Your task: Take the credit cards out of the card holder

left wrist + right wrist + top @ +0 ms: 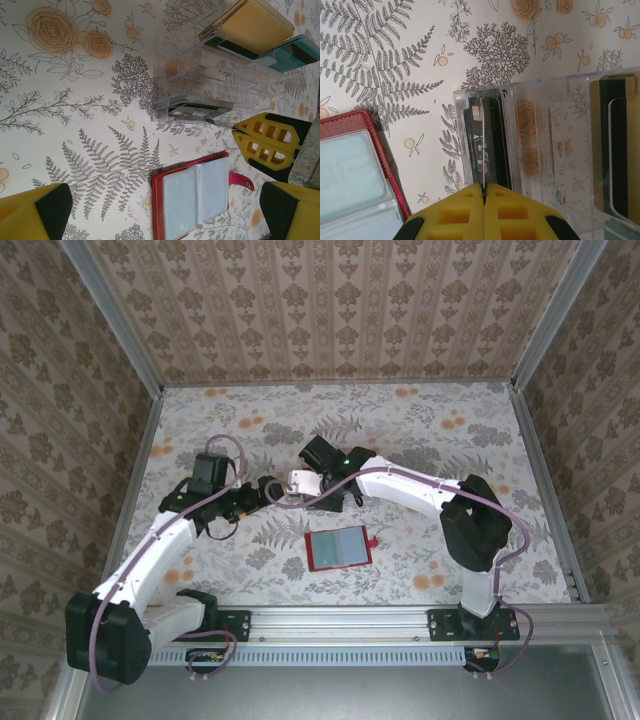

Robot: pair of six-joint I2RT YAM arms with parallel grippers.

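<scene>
From above, the holder (338,549) lies open and flat on the counter (450,440), just near of where my two arms meet. Lying open, its sleeves face up where I can reach them. The tray (300,482) sits just beyond it, close enough for short trips.

From my left wrist, my left claw (165,205) stands wide and holds nothing. It hangs a little short of the holder. I judge it is waiting there to pin the holder or take the next pick. The sleeves look pale and empty, though I cannot be sure. My right claw (235,132) points at the tray's end slot, where a stack (192,106) stands on edge.

From my right wrist, the right claw's fingers are pressed together. A thin line runs up from between them into that slot. I take it for a card (481,145) seen edge-on, pinched by its rim so that it drops upright beside the stack. The holder's red corner lies well to the left.
</scene>
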